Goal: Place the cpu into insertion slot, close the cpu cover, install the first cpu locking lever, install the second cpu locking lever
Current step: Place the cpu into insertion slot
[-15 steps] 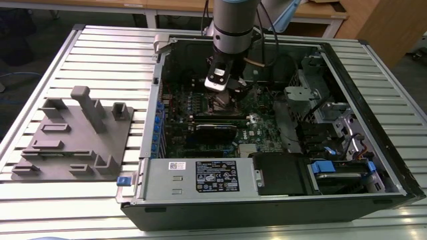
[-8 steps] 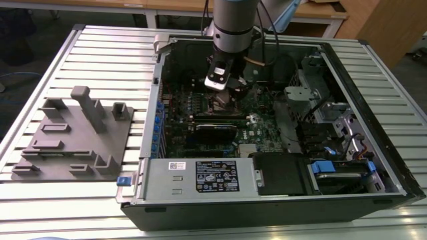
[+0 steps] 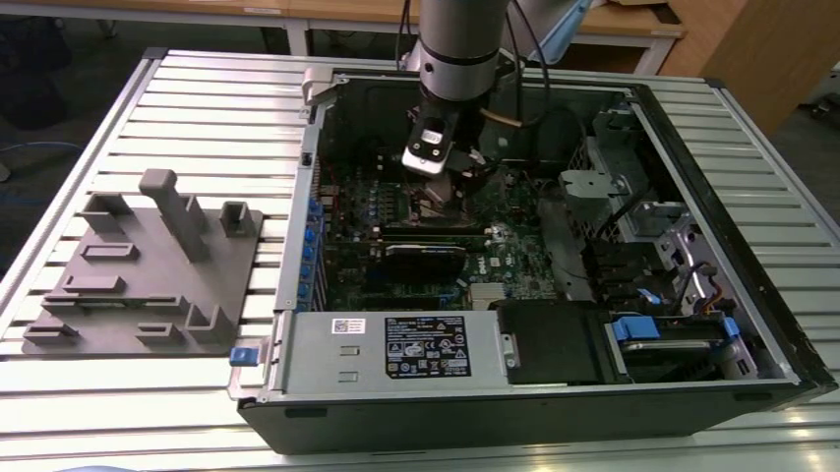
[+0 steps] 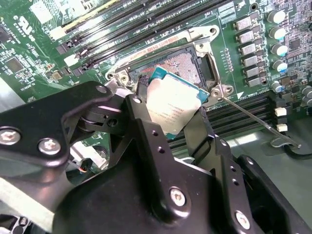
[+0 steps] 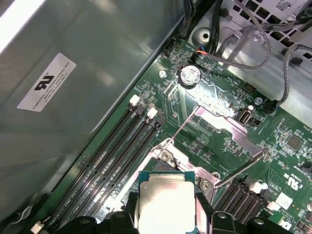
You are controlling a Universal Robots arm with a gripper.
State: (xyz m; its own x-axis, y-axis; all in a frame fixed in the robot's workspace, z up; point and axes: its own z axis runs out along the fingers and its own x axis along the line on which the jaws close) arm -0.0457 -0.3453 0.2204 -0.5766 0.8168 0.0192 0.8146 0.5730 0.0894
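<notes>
In both wrist views my gripper (image 4: 170, 114) (image 5: 166, 217) is shut on the cpu (image 4: 171, 102) (image 5: 165, 200), a square chip with a silver-grey top, its edges clamped between black fingers (image 4: 141, 122). The chip hangs slightly tilted just over the insertion slot (image 4: 170, 66) (image 5: 163, 165), whose pin field lies bare inside a silvery rim. The cpu cover (image 5: 233, 129) stands swung open beyond the slot. Two thin wire locking levers (image 5: 183, 127) (image 5: 239, 168) stick out unlatched; both levers show beside the socket. In the exterior view the gripper (image 3: 440, 167) is low inside the computer case (image 3: 295, 246).
Long black memory slots (image 5: 122, 146) (image 4: 146, 19) run beside the socket. Cables (image 5: 253, 44) and a drive cage (image 3: 630, 216) crowd the case's right side. A grey fixture (image 3: 145, 275) lies on the slatted table (image 3: 210, 88) at the exterior view's left.
</notes>
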